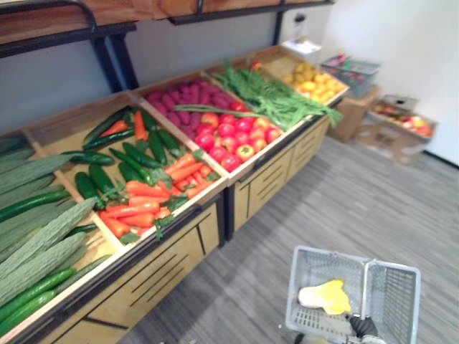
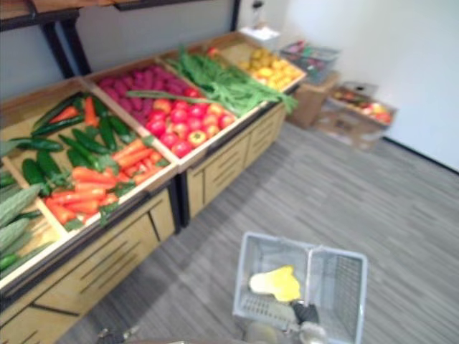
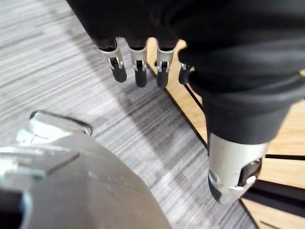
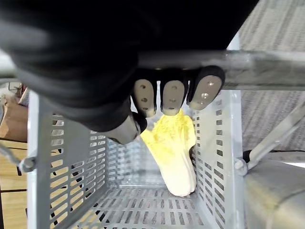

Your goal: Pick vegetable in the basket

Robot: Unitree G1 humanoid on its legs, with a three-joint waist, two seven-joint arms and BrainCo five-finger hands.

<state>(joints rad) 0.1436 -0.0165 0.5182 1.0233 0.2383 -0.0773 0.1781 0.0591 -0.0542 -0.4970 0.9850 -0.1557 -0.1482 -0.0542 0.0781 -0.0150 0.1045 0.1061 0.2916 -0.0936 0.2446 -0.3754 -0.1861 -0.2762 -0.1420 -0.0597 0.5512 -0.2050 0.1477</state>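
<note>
While right robot hand [image 4: 172,96] grips it, basket [image 1: 393,297] holds cabbage [image 1: 324,297] (yellow).

A wooden display stand [image 1: 165,265] is divided into bins along the wall. Ridged green gourds [image 1: 36,244] are piled in the nearest bin, and cucumbers [image 1: 100,179] are mixed with carrots [image 1: 143,208] in the next. Purple roots [image 1: 183,97] are laid behind red round fruits [image 1: 233,136], then long green stalks [image 1: 269,97] and yellow fruit [image 1: 315,79]. Cardboard boxes [image 1: 401,118] are set on the striped grey floor [image 1: 344,201] beyond the stand.
</note>
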